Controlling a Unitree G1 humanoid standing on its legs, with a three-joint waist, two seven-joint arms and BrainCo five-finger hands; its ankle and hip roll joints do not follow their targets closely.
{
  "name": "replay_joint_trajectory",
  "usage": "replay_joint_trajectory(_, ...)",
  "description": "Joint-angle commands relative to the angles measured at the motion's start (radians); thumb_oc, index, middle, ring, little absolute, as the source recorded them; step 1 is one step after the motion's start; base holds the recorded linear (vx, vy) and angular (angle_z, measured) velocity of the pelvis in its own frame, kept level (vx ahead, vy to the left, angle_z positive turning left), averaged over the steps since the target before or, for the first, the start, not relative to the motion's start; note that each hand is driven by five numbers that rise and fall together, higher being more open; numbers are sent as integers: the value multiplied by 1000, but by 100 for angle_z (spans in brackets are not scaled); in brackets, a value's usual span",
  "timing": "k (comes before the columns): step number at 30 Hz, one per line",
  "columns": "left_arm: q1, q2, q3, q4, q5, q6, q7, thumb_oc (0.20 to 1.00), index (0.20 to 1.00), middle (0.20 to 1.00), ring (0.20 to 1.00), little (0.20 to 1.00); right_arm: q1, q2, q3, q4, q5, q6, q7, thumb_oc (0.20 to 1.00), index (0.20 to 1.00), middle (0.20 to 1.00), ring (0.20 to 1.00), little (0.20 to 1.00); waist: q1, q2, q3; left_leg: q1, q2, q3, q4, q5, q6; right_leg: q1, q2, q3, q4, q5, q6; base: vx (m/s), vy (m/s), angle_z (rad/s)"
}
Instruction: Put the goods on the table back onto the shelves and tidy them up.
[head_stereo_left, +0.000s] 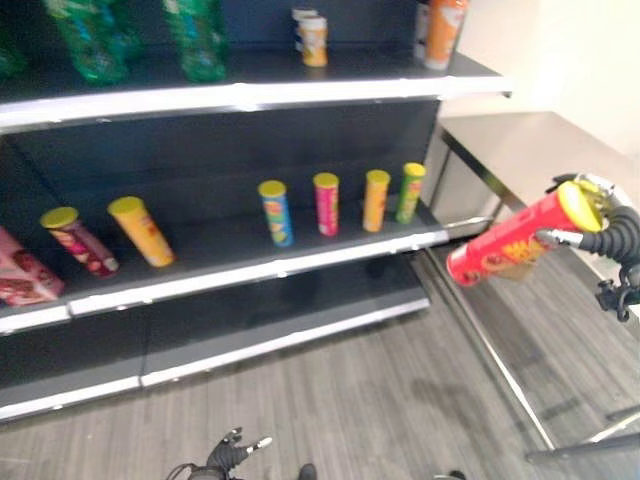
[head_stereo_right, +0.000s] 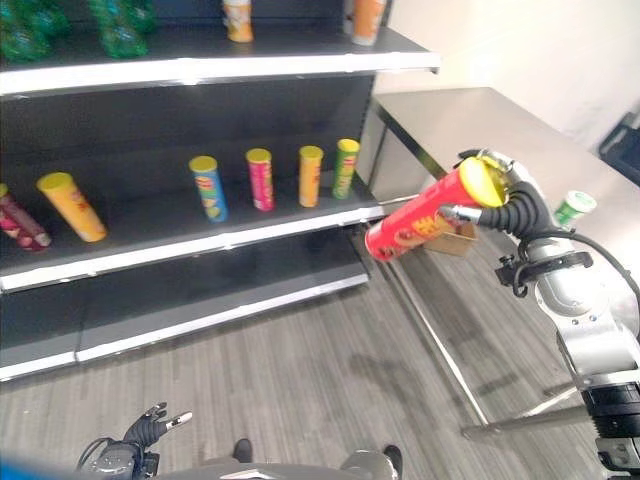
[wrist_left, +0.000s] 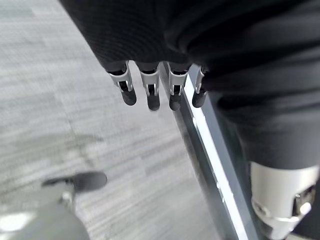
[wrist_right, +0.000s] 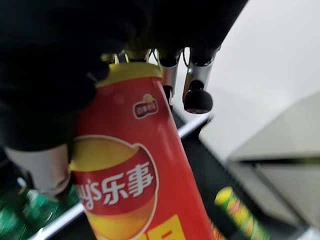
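A red can (head_stereo_left: 505, 248) with a yellow lid is gripped by the right hand (head_stereo_right: 510, 200), just beside the end of the middle shelf (head_stereo_left: 250, 270). On this shelf six cans are counted, plus perhaps one pink box (head_stereo_left: 18, 275). The left hand (wrist_left: 150, 92) hangs relaxed, holding nothing.

Red canister (head_stereo_left: 505, 247): glossy printed wrap, smooth yellow plastic lid.
Shelves (head_stereo_left: 250, 95): dark matt boards, bright glossy metal strip along front edges.
Table (head_stereo_right: 470, 125): smooth matt top, shiny metal legs.
Floor (head_stereo_left: 380, 400): grey, wood-grain look, matt.
Green bottles (head_stereo_left: 195, 40): clear glossy plastic.
Right hand (head_stereo_right: 490, 205): silver metal-look fingers, dark ribbed matt cover.
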Motion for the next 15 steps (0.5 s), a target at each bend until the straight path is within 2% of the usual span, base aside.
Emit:
replay_joint_trajectory(1, -2, 23, -3, -7, 25, -7, -23, 1000, 1000, 1000, 1000, 1000, -141, -53, -24, -34, 54, -55, -5, 200, 200, 200, 200, 200, 22, -66, -27, 17, -54, 18, -32, -24, -70, 51, 116, -10, -111, -63, -58, 5, 89, 27)
replay_joint_trajectory(2, 2, 18, 7, 6, 25, -6, -24, 1000, 1000, 1000, 1000, 1000, -164, -54, 8, -47, 53, -59, 7, 200, 200, 200, 200, 200, 28, -78, -27, 16, -75, 18, -32, -26, -64, 63, 152, 4, -143, -65, -72, 44, 96, 36)
replay_joint_trajectory(3, 2, 5, 23, 26, 25, -8, -22, 1000, 1000, 1000, 1000, 1000, -189, -62, 56, -81, 26, -58, 29, 200, 200, 200, 200, 200, 35, -93, -25, 21, -110, 3, -32, -32, -51, 76, 181, 46, -205, -57, -90, 40, 100, 28)
replay_joint_trajectory(4, 3, 4, 24, 26, 26, -9, -22, 1000, 1000, 1000, 1000, 1000, -193, -62, 60, -80, 26, -57, 29, 200, 200, 200, 200, 200, 34, -93, -21, 25, -110, 3, -32, -33, -50, 83, 181, 46, -210, -55, -90, 84, 85, 10)
replay_joint_trajectory(5, 4, -11, 48, 42, 15, -10, -14, 1000, 1000, 1000, 1000, 1000, -219, -55, 107, -99, 19, -57, 46, 200, 200, 200, 200, 200, 50, -104, -18, 29, -131, -18, -21, -37, -45, 103, 189, 91, -252, -32, -90, 53, 29, -2)
replay_joint_trajectory(6, 5, -11, 50, 42, 15, -10, -14, 1000, 1000, 1000, 1000, 1000, -225, -54, 113, -97, 19, -58, 46, 200, 200, 200, 200, 200, 49, -103, -16, 31, -131, -17, -21, -38, -45, 107, 189, 92, -256, -30, -89, 64, 44, -1)
replay_joint_trajectory(7, 6, -16, 56, 41, 6, -12, -8, 1000, 1000, 1000, 1000, 1000, -243, -47, 140, -106, 18, -61, 48, 200, 200, 200, 200, 200, 58, -108, -10, 15, -141, -21, 28, -52, -44, 117, 181, 96, -270, -21, -91, 26, 30, 0)
replay_joint_trajectory(9, 9, -32, 73, 8, -31, -14, 1, 1000, 1000, 1000, 1000, 1000, -278, -51, 194, -119, 13, -60, 62, 200, 200, 200, 200, 200, 69, -112, 13, -51, -157, -21, 175, -92, -69, 150, 165, 87, -308, -15, -91, 9, 67, 29)
replay_joint_trajectory(10, 5, -40, 69, 10, -40, -15, 5, 1000, 1000, 1000, 1000, 1000, -301, -54, 231, -107, 4, -56, 65, 200, 200, 200, 200, 200, 73, -113, 25, -82, -148, -16, 215, -88, -91, 170, 159, 85, -329, -14, -90, 70, 175, 63)
replay_joint_trajectory(11, 9, -42, 68, 10, -51, -14, 7, 1000, 1000, 1000, 1000, 1000, -319, -58, 268, -109, -3, -50, 70, 200, 200, 200, 200, 200, 78, -109, 20, -94, -99, 2, 205, -86, -92, 187, 145, 71, -341, -24, -83, 86, 155, 58)
replay_joint_trajectory(12, 10, -42, 69, 10, -51, -14, 7, 1000, 1000, 1000, 1000, 1000, -321, -58, 271, -108, -3, -50, 70, 200, 200, 200, 200, 200, 78, -109, 20, -93, -99, 2, 204, -86, -92, 188, 146, 72, -341, -24, -83, 132, 165, 46)
replay_joint_trajectory(13, 13, -39, 70, 11, -53, -15, 9, 1000, 1000, 1000, 1000, 1000, -333, -56, 287, -104, -6, -48, 71, 200, 200, 200, 200, 200, 81, -111, 14, -91, -68, -1, 172, -74, -90, 191, 134, 71, -340, -29, -79, 99, 134, 22)
replay_joint_trajectory(14, 12, -35, 68, 12, -56, -15, 11, 1000, 1000, 1000, 1000, 1000, -340, -55, 300, -103, -7, -46, 74, 200, 200, 200, 200, 200, 83, -113, 11, -99, -34, -14, 148, -51, -88, 185, 123, 72, -333, -37, -77, 139, 205, 13)
replay_joint_trajectory(15, 11, -28, 67, 10, -62, -18, 17, 1000, 1000, 1000, 1000, 1000, -357, -52, 316, -98, -4, -47, 70, 200, 200, 200, 200, 200, 84, -112, 9, -115, 9, -33, 113, -4, -94, 178, 114, 69, -322, -55, -76, 141, 226, 11)
